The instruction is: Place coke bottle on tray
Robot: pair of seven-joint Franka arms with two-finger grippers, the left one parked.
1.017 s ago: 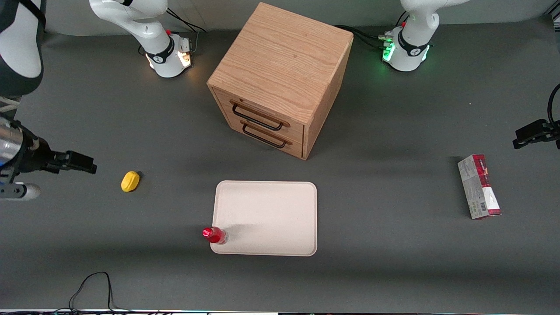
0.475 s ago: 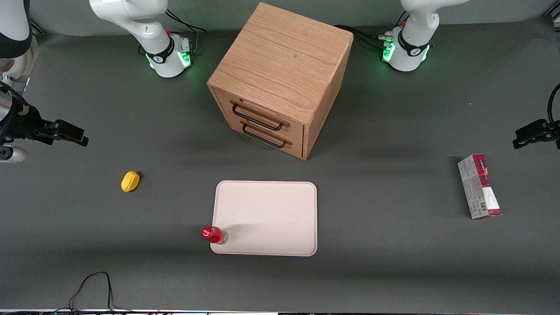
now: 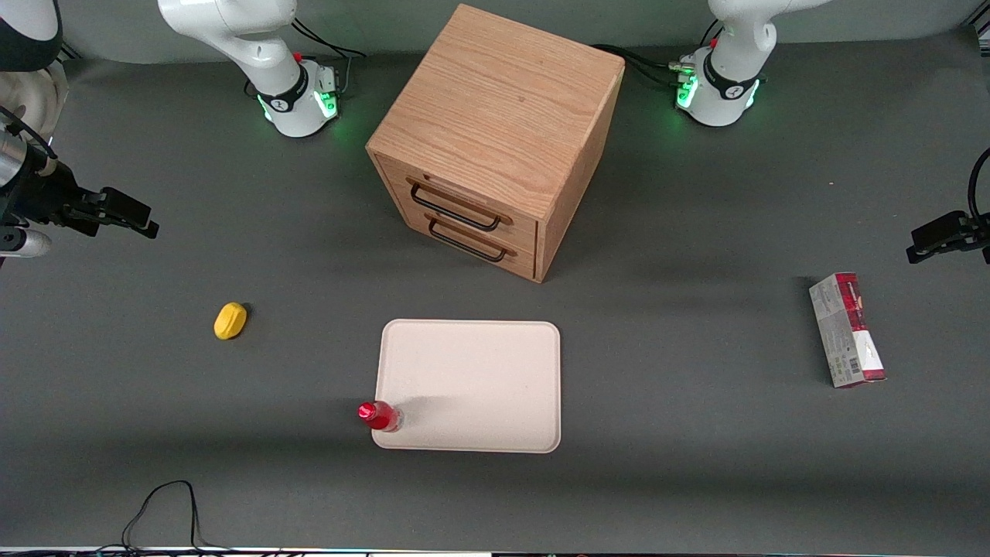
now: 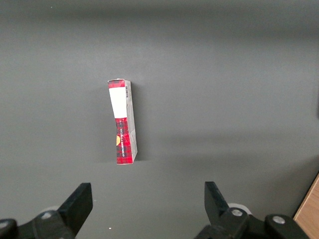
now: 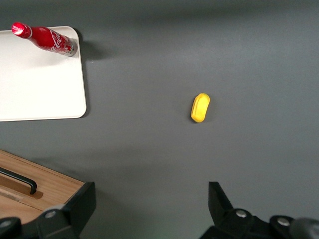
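Small red coke bottle (image 3: 379, 415) (image 5: 46, 38), red cap, clear base: upright on tray corner nearest front camera, toward working arm's end. Pale cream-pink rectangular tray (image 3: 479, 379) (image 5: 35, 89), rounded corners, low rim: flat on table in front of drawers. Gripper (image 3: 128, 217) raised, well apart, fingers spread.

Right arm rises from its base near the table's edge farthest from the front camera, at the working arm's end. Upper links arch out over that end of the table. Wrist held high above the surface, near the working arm's end edge. Gripper (image 3: 128, 214) points down at the table; the wrist camera looks straight down. Fingers (image 5: 79, 205) spread wide apart, nothing between them. Gripper touches nothing.
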